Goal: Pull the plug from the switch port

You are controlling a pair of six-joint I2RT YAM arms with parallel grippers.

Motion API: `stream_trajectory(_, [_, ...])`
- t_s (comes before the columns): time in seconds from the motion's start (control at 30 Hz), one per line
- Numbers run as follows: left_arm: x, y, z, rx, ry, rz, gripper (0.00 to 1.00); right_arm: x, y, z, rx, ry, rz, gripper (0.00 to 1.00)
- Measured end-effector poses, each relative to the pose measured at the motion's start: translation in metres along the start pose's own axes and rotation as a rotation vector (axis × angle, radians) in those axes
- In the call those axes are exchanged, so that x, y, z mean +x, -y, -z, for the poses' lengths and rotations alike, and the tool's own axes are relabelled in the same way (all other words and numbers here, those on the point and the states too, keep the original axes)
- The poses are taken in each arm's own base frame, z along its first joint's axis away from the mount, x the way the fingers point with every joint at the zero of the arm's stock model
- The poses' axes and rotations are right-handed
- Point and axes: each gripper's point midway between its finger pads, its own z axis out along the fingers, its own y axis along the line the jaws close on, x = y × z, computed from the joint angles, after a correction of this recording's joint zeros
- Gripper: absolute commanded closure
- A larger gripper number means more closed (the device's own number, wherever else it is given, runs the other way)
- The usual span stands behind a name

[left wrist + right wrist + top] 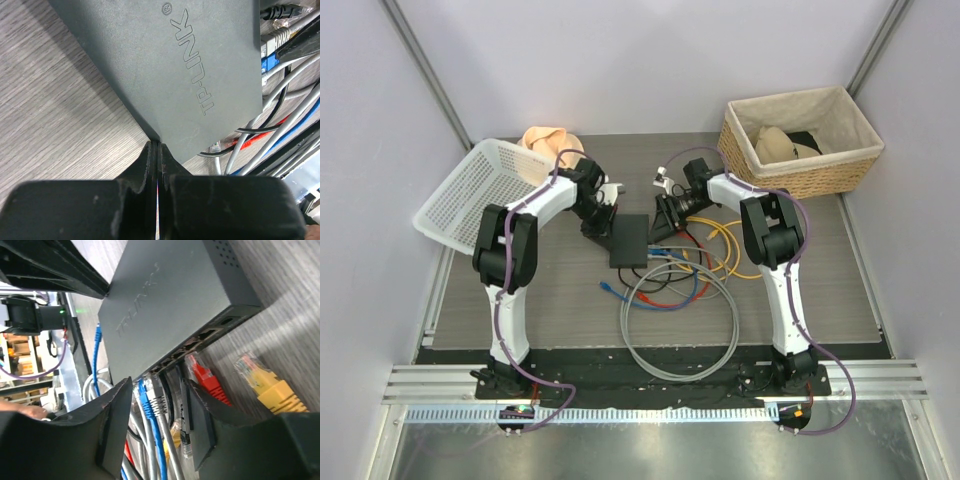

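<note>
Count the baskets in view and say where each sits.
2. The white mesh basket sits at the far left of the table; the lined wicker basket stands at its far right corner. No other shows in any view.

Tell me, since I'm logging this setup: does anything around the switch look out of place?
Nothing looks damaged. The cables right of the switch lie in a tangled heap, and a yellow plug and a blue plug lie loose on the table, plugged into nothing.
</note>
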Motion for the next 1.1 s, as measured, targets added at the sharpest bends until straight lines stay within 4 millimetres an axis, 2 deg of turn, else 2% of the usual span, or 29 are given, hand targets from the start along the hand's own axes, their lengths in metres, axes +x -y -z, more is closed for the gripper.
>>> stream_trajectory(0.43, [0.001,0.000,-0.001,0.004,0.002,0.002,1.00,0.008,-0.014,0.000,-0.088,-0.024,-0.014,0.56])
stream_trajectory(0.67, [0.001,-0.001,-0.001,0.007,0.008,0.002,1.00,0.010,-0.012,0.000,-0.085,-0.031,-0.013,0.56])
stream_trajectory(0.83, [0.001,0.000,-0.002,0.006,0.007,-0.002,1.00,0.017,-0.006,-0.005,-0.065,-0.049,-0.085,0.53])
stream_trajectory(1.1, [0.001,0.000,-0.002,0.000,0.006,-0.006,1.00,0.016,-0.006,-0.011,-0.065,-0.053,-0.111,0.57])
